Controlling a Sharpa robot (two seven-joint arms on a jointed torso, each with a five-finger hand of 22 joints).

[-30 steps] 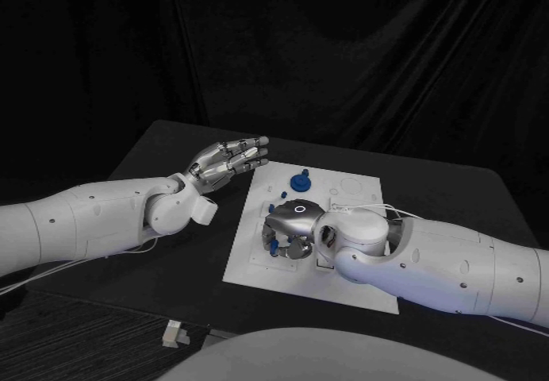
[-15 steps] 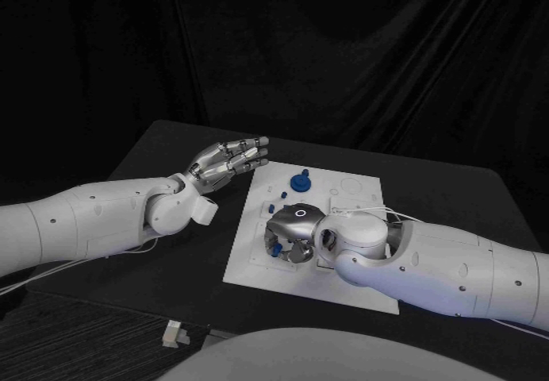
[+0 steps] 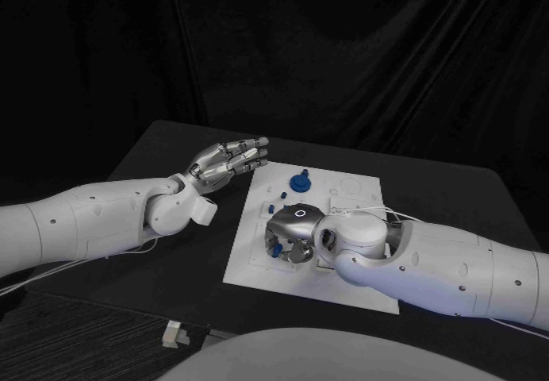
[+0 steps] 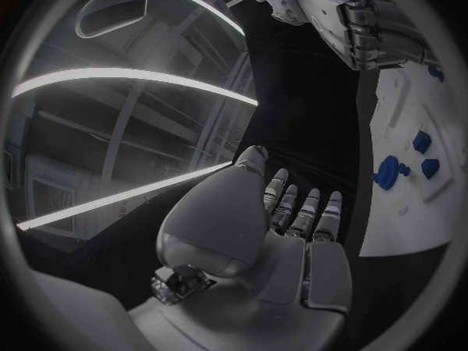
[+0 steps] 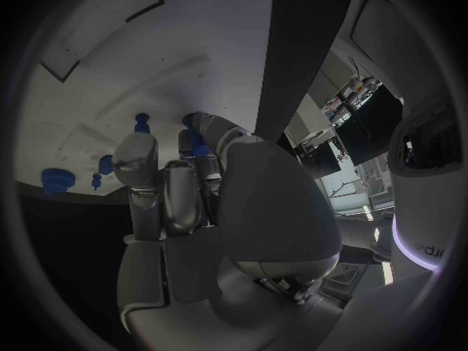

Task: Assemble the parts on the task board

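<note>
We record the white task board (image 3: 360, 290) at the table's (image 3: 171, 151) centre, no legible writing. Right hand (image 3: 292, 232) rests over blue parts (image 3: 300, 182) there; its grip we cannot tell. Left hand (image 3: 229, 163) hovers left, fingers extended together, holding nothing.

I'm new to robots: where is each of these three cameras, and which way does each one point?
Head view: on the robot's head, looking down at the task board; both arms show, with the left hand beside the board and the right hand over it.
Left wrist view: behind the left hand, facing along its fingers past the board's edge.
Right wrist view: behind the right hand, facing down onto the board.
All three share the board and its blue parts.
</note>
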